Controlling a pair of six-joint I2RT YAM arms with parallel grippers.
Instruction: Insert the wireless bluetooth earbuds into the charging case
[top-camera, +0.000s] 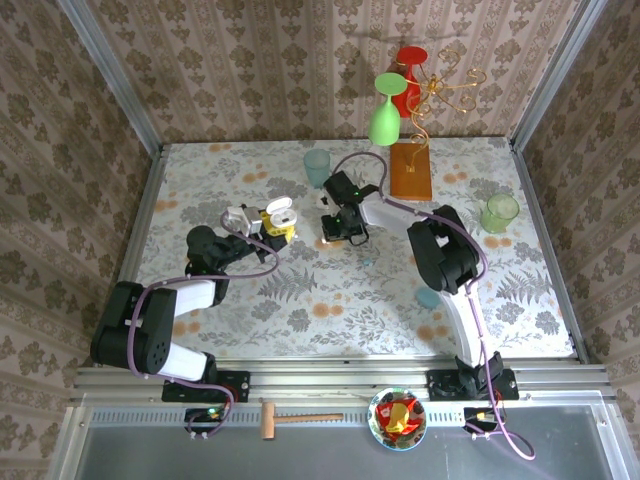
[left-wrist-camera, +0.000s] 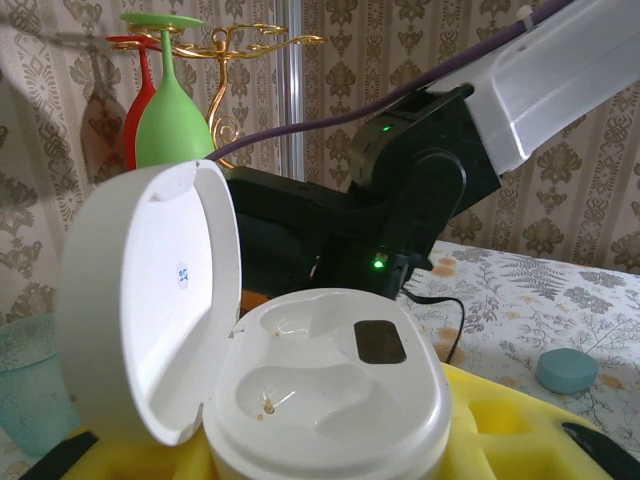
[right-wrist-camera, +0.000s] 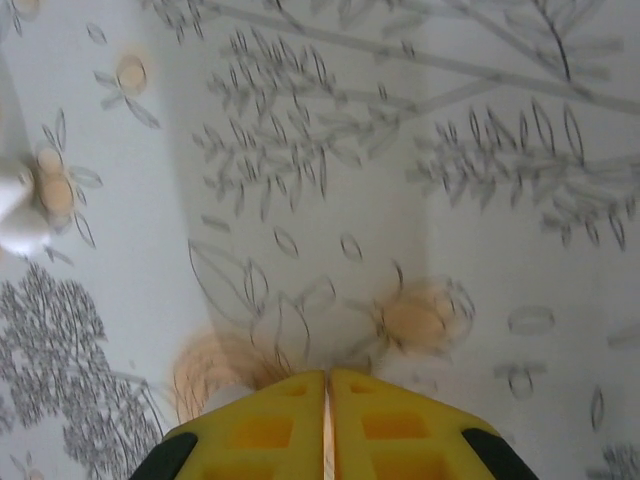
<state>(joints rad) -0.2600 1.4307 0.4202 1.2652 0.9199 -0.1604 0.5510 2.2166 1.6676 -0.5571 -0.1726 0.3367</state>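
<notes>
The table (top-camera: 300, 300), draped in a pale floral cloth, lies between patterned walls. The left arm (top-camera: 150, 330) reaches from the near left toward the centre, and the right arm (top-camera: 445, 255) bends in from the near right, its wrist turned down over the middle. At the far edge a wire rack on a wooden base (top-camera: 411, 172) holds a green glass (top-camera: 384, 122) and a red glass (top-camera: 410, 55) upside down. A teal cup (top-camera: 317, 165) stands just left of the base and a green cup (top-camera: 499, 212) at the far right. On the near rail lie a bowl (top-camera: 371, 420) of coloured bits and a wooden mallet (top-camera: 300, 418). The left gripper (top-camera: 277, 230) is clamped on the charging case (left-wrist-camera: 330, 400), yellow fingers on either side of its base; the case sits upright, left of centre, its lid (left-wrist-camera: 150, 300) swung open to the back, both wells showing bare white plastic. The right gripper (right-wrist-camera: 327, 385), just right of the case, points down at the cloth with its yellow fingers pressed together, a thin slit between them. A small teal disc (top-camera: 428, 297) lies beside the right arm. What looks like a white earbud (right-wrist-camera: 18, 205) lies blurred on the cloth beside the right gripper, apart from its tips, and a tiny light blue speck (top-camera: 368, 262), too small to make out, lies near and right of that gripper
</notes>
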